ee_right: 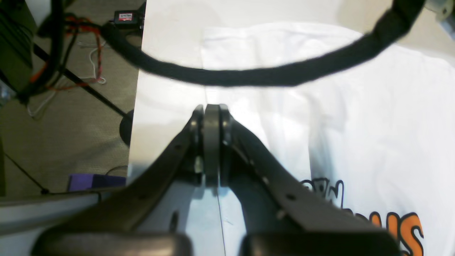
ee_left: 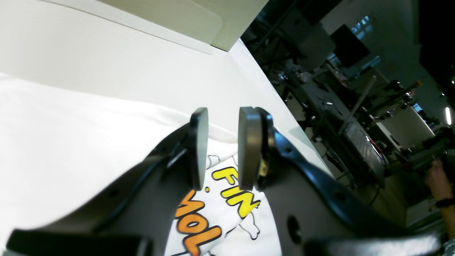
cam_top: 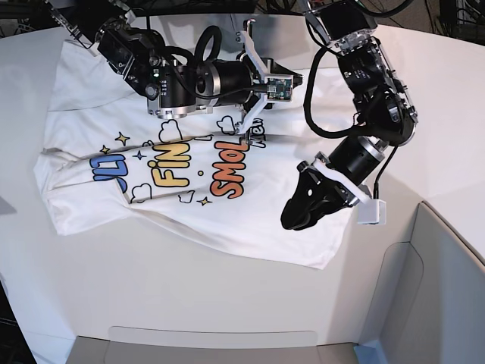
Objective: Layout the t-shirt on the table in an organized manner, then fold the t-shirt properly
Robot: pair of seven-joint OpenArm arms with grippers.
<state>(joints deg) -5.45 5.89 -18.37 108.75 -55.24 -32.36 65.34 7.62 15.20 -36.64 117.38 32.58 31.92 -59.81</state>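
Note:
The white t-shirt (cam_top: 174, 220) lies print-up and spread across the table (cam_top: 189, 296), with some wrinkles at its left side. My left gripper (cam_top: 292, 215) is open and empty, hovering over the shirt's lower right part. In the left wrist view its pads (ee_left: 199, 149) straddle the yellow "FIN" print (ee_left: 234, 193). My right gripper (cam_top: 294, 80) is shut, high over the shirt's upper edge. In the right wrist view its tips (ee_right: 212, 117) are pressed together with no cloth visible between them, above the shirt's edge (ee_right: 284, 117) and bare table (ee_right: 167, 103).
A grey padded panel (cam_top: 447, 288) borders the table at the lower right and front. The left arm's black cable (ee_right: 249, 76) hangs across in front of my right gripper. Floor with wires and a stand (ee_right: 71, 106) lies past the table edge. Benches (ee_left: 355, 117) stand beyond it.

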